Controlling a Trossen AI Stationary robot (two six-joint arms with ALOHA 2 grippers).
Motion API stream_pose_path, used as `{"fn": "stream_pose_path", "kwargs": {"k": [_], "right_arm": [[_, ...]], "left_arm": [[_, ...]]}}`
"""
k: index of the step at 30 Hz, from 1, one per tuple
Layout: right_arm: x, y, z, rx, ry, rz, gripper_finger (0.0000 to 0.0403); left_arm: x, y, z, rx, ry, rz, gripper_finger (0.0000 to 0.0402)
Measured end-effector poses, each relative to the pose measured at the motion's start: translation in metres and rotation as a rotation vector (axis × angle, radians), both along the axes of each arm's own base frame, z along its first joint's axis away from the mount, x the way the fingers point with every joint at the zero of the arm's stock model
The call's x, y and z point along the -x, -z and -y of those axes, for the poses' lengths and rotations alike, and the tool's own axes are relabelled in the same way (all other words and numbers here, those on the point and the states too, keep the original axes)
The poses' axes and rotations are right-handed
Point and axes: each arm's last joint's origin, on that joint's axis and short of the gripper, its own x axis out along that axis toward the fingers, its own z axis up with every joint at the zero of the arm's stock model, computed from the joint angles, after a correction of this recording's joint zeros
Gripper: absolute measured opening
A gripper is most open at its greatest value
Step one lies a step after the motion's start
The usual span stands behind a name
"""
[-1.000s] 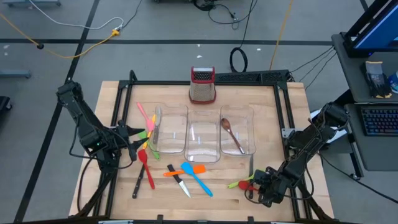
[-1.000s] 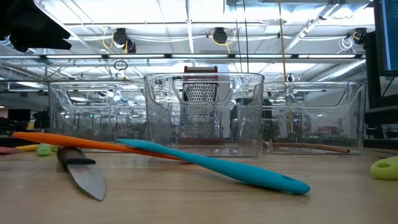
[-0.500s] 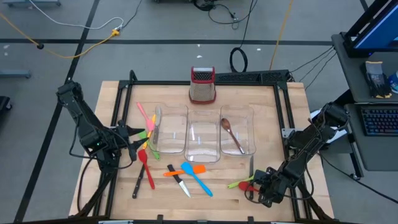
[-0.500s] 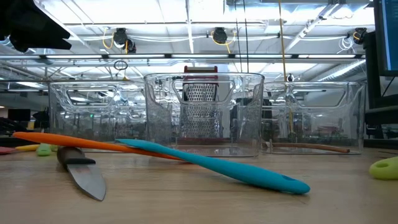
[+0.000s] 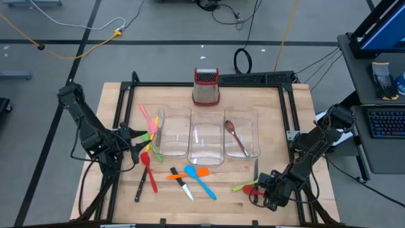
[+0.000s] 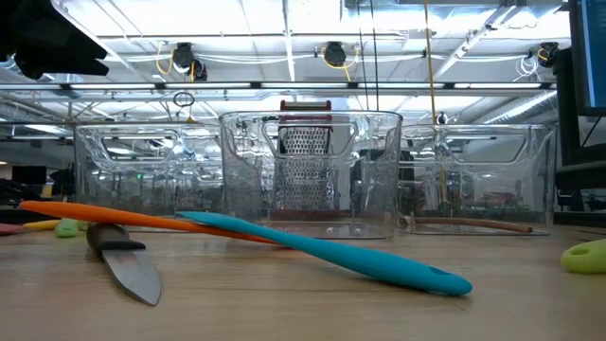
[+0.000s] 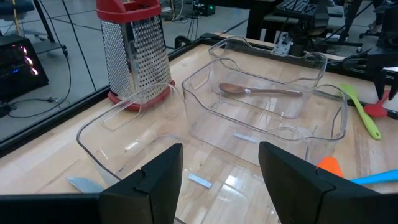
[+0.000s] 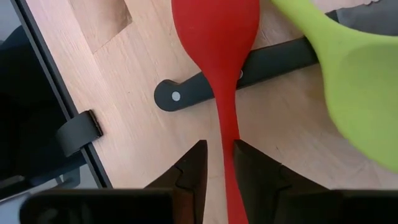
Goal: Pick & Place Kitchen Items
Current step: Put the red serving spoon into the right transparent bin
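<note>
While the right hand (image 8: 217, 163) sits low at the near right corner of the surface (image 5: 209, 196), its two fingers straddle the slim handle of the red spoon (image 8: 219, 56), closing in but not yet clearly clamped; whether the pads touch the handle I cannot tell. Red spoon lies flat on the wood, crossing over a black-handled knife (image 8: 249, 68), with a green spoon (image 8: 348, 81) just beside it.

Handling, as a judgement: spoon looks light, smooth plastic or silicone, likely a bit flexible and slick. Narrow handle is the right place to take hold, away from the broad bowl. Pinching too close to the knife beneath may drag it along.

Left hand (image 7: 221, 180) waits at the left side, fingers partly open, holding nothing, facing the three clear bins (image 7: 261, 118). A brown spoon (image 7: 261, 91) already lies in the far bin. Steel grater (image 7: 134, 53) stands beyond them.

Elsewhere on the surface: blue spatula (image 6: 331, 251) lying over an orange one (image 6: 123, 218), and a second knife (image 6: 128, 265) with its blade bare, all in front of the bins. Pink, yellow and another red utensil (image 5: 147, 168) lie by the left hand.

Against the earlier frames: nothing on the surface has shifted, both arms sit in the same place. Only the right hand's fingers have narrowed slightly onto the handle.
</note>
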Motion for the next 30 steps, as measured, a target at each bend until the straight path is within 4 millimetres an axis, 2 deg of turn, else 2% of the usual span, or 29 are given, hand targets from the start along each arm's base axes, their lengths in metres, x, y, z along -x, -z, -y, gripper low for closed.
{"fn": "stream_pose_path", "kwargs": {"k": [4, 13, 16, 22, 30], "right_arm": [[0.0, 0.0, 0.001, 0.004, 0.003, -0.003, 0.0089], [-0.001, 0.0, 0.0, -0.001, 0.004, 0.0, 0.0173], [-0.002, -0.001, -0.001, -0.027, 0.025, 0.005, 0.0188], [-0.003, 0.001, -0.002, -0.025, 0.027, 0.006, 0.0184], [-0.005, 0.018, -0.005, 0.044, 0.029, -0.04, 0.0163]], "left_arm": [[0.0, 0.0, 0.0, 0.0, 0.0, 0.0, 0.0216], [0.0, 0.0, 0.0, -0.001, 0.0, -0.001, 0.0216], [0.0, 0.0, 0.0, -0.001, 0.0, -0.001, 0.0216], [0.0, 0.0, 0.0, -0.001, 0.0, -0.001, 0.0216], [0.0, 0.0, 0.0, -0.005, 0.001, -0.003, 0.0216]]}}
